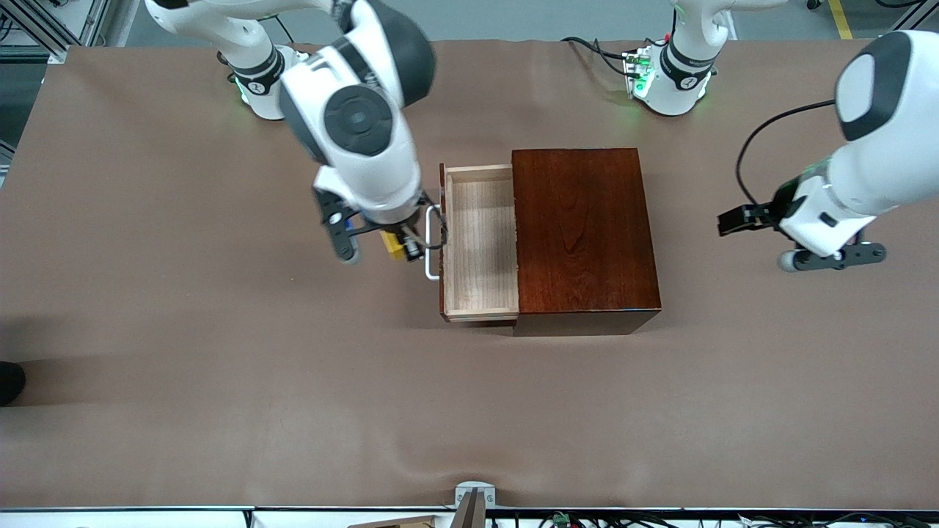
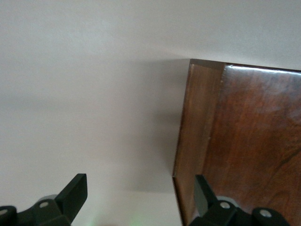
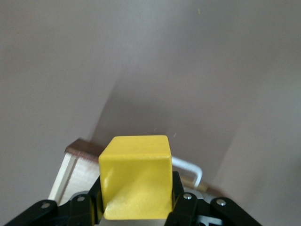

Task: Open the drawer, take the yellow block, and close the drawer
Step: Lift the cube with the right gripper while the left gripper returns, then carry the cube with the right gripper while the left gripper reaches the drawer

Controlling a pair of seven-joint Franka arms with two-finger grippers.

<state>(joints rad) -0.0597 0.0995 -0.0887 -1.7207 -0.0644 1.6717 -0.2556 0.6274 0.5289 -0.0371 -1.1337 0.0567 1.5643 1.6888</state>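
Observation:
The yellow block (image 1: 397, 248) (image 3: 135, 176) is up off the table, with my right gripper (image 1: 400, 246) (image 3: 136, 200) shut on it. It hangs over the brown cloth just outside the drawer's white bar handle (image 1: 431, 242) (image 3: 190, 169). The drawer (image 1: 480, 235) (image 3: 77, 172) is pulled out of the mahogany box (image 1: 583, 235) toward the right arm's end, and its pale-wood tray holds nothing. My left gripper (image 1: 832, 258) (image 2: 139, 183) waits open above the cloth beside the box (image 2: 244, 141), toward the left arm's end.
A brown cloth (image 1: 220, 352) covers the whole table. The right arm's bulky wrist (image 1: 359, 139) hangs over the cloth beside the drawer front. A small clamp (image 1: 473, 495) sits at the table edge nearest the front camera.

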